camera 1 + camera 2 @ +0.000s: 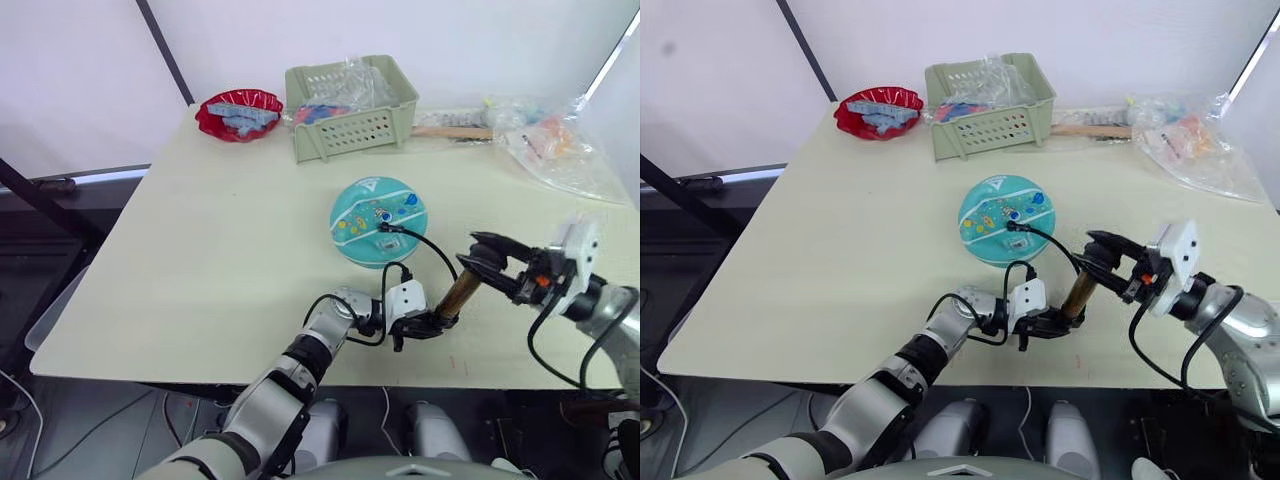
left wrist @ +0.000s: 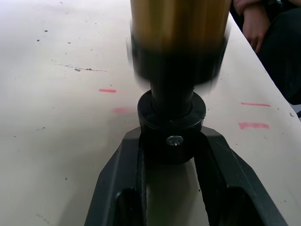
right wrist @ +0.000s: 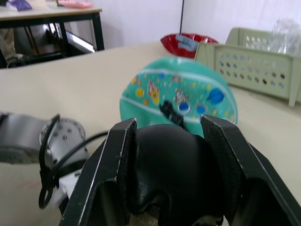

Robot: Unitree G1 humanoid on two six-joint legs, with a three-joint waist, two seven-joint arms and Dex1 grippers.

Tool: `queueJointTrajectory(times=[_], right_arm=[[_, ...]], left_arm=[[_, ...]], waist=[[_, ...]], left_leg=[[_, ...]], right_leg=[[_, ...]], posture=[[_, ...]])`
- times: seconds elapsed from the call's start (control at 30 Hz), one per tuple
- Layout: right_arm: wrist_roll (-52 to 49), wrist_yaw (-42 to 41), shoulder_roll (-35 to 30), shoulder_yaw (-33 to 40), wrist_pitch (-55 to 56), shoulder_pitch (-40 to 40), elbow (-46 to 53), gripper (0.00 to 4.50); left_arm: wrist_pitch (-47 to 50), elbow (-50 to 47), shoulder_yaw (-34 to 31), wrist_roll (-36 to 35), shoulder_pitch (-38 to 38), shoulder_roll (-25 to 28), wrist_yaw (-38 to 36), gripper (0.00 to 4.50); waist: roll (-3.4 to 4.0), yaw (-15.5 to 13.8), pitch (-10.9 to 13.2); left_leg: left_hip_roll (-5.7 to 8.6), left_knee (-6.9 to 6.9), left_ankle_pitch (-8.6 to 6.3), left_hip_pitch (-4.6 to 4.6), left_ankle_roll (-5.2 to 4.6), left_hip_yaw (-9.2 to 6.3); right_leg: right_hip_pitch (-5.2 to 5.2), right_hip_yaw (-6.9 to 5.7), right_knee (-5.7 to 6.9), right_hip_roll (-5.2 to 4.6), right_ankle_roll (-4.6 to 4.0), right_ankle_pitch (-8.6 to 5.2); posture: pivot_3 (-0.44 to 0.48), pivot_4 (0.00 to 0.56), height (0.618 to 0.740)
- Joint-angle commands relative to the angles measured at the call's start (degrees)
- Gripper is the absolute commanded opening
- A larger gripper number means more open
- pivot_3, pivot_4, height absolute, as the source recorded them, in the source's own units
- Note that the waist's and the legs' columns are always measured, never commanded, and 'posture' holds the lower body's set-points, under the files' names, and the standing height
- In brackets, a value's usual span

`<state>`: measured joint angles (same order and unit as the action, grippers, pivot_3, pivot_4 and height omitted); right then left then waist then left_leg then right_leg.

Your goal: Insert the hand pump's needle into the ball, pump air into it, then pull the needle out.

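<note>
Pumping steadily, we are keeping our left pincer [image 1: 428, 322] clamped on the pump [image 1: 459, 291] foot, right pincer [image 1: 487, 262] clamped on its handle, needle [image 1: 385, 228] seated in the ball [image 1: 378, 221].

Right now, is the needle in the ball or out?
In, as far as shows. The black fitting at the hose's end sits on top of the ball; the needle itself isn't visible.
</note>
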<state>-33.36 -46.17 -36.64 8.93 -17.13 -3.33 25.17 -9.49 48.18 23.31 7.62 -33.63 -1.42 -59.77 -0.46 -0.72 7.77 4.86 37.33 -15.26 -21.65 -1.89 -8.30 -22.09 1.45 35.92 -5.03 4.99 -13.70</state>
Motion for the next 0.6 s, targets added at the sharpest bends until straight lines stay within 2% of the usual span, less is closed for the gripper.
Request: queueJointTrajectory(times=[0.03, 0.2, 0.43, 0.6], right_arm=[[2.55, -1.77, 0.29, -4.37, -0.48, -2.28, -1.79, 1.66], [-2.44, -1.05, -0.84, 0.40, -2.57, 1.90, 0.20, 1.66], [-15.06, 0.14, -9.09, 11.23, -13.44, 11.84, 2.12, 1.66], [-18.75, -0.02, -14.21, 15.35, -17.84, 16.25, 0.62, 1.66]], left_arm=[[1.66, 2.01, 2.14, 1.66, 1.68, 0.23, -0.48, 0.95], [1.51, 2.46, 2.02, 1.74, 1.55, 0.26, -0.45, 0.95], [1.31, 3.07, 1.96, 1.75, 1.30, 0.40, -0.54, 0.95], [1.18, 3.34, 2.06, 1.71, 1.20, 0.40, -0.61, 0.95]], waist=[[-0.06, 0.02, -0.12], [-0.07, -0.01, -0.16], [0.15, -0.16, 0.03], [0.15, -0.18, 0.06]], left_leg=[[0.00, 0.00, 0.00, 0.01, 0.00, 0.00], [-0.01, 0.00, 0.00, 0.01, 0.00, -0.02], [0.03, 0.00, 0.00, -0.15, 0.00, -0.04], [0.06, 0.01, 0.00, -0.25, -0.01, -0.03]], right_leg=[[0.00, 0.00, 0.00, 0.00, 0.00, 0.00], [0.01, -0.01, 0.01, 0.01, 0.00, 0.00], [-0.06, -0.01, 0.00, -0.05, -0.02, 0.01], [-0.13, -0.01, -0.01, -0.10, -0.02, 0.01]], posture=[[0.000, 0.150, 0.740], [0.000, 0.150, 0.740], [0.000, 0.150, 0.740], [0.000, 0.150, 0.740]])
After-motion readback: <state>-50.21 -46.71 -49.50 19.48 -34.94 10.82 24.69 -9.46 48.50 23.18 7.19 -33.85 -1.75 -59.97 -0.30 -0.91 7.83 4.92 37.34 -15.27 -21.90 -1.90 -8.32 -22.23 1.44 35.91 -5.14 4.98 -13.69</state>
